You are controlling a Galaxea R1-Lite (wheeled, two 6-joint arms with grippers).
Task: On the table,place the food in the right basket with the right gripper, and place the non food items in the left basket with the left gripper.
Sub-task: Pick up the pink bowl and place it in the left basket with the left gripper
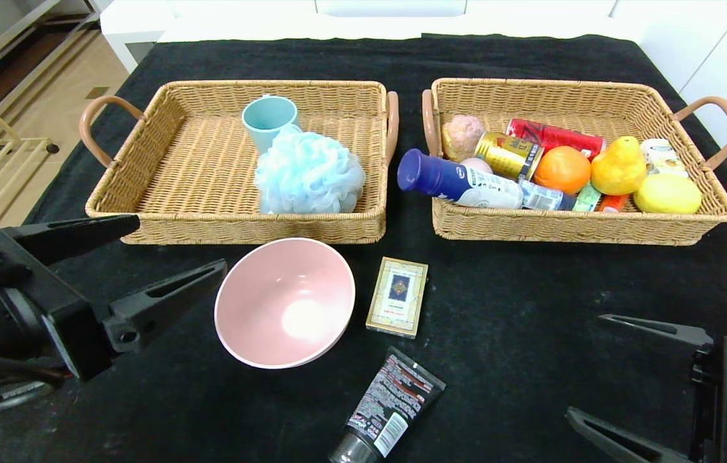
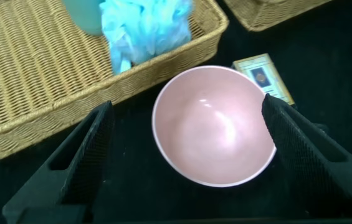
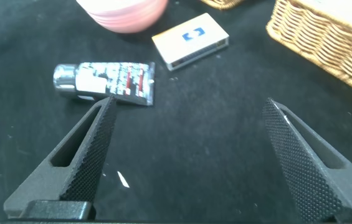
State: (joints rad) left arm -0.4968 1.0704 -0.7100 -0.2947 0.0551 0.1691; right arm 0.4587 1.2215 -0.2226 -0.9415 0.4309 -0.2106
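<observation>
Three non-food items remain on the black-cloth table (image 1: 530, 308); all food sits in the right basket. Left gripper (image 1: 170, 247), black two-fingered claw, jaws spread wide and empty, hovers at the table's near-left. In its wrist view the round pink bowl (image 2: 216, 127) lies straight ahead between the two fingers, upright, rim facing up, just in front of the left tan wicker basket (image 1: 144, 218), which holds a teal cup and blue bath pouf. Bowl is just beside this gripper, so likely the left arm's next pick; a rim pinch looks needed.

Further out: small gold-edged card box (image 1: 398, 296) just right of the bowl, long axis running near-to-far; black squeeze tube (image 1: 389, 405) nearer the robot, lying flat, cap toward the robot.

Right gripper (image 1: 639, 379), jaws also wide and empty, parked at near-right.

Right tan wicker basket (image 1: 594, 228) is well ahead of it.
</observation>
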